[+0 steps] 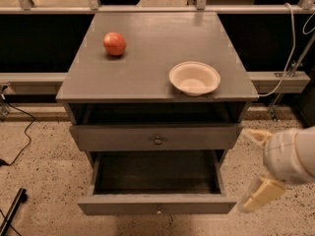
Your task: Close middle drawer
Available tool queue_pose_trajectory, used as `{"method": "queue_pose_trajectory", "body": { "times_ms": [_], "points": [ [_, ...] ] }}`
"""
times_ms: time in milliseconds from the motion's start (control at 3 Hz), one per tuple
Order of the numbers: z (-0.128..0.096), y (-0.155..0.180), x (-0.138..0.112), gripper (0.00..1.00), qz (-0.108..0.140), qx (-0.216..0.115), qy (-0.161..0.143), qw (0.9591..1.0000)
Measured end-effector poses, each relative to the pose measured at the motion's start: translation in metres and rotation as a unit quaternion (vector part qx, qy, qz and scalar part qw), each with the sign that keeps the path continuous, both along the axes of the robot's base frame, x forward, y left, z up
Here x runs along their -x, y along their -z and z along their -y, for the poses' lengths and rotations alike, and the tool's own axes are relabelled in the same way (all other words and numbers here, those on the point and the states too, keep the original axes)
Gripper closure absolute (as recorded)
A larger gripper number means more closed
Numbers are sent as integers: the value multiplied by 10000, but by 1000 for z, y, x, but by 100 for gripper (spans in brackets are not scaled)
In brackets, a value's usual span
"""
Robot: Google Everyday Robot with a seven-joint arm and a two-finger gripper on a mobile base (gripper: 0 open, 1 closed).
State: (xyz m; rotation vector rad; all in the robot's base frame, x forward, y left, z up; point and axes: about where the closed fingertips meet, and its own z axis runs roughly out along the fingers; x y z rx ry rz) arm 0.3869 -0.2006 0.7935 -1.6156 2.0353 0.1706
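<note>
Middle drawer is the one pulled far out at the bottom of the grey cabinet, under the taller front w/ the brass knob. Your gripper hangs off the cabinet's right side, level w/ the open drawer and near its right front corner, touching nothing. Its two pale fingers are spread wide apart and hold nothing.

Step in hand, as I read it: get in front of the panel, then push.
- Bring the gripper round to the front, i.e. toward the camera and then left, so it passes the corner rather than clipping it.
- Meet the front panel flat and near centre, approx at the knob, so the box runs straight and doesn't rack sideways.
- Push level and straight back toward the cabinet till the panel sits flush.
- Keep below the taller front, or you'll shut the wrong one.

Looks: a wide, shallow grey wooden box w/ a dark inside. It seems empty, though the floor is in shadow. The front panel is low and flat, w/ a tiny pale knob at its centre.
</note>
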Motion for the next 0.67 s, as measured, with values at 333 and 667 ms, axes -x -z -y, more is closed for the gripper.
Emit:
{"method": "queue_pose_trajectory", "body": {
  "times_ms": [333, 667],
  "points": [
    [-23, 69, 15, 0, 16, -134, -156, 9998],
    [-22, 78, 9, 0, 223, -59, -52, 9997]
  ]
}}
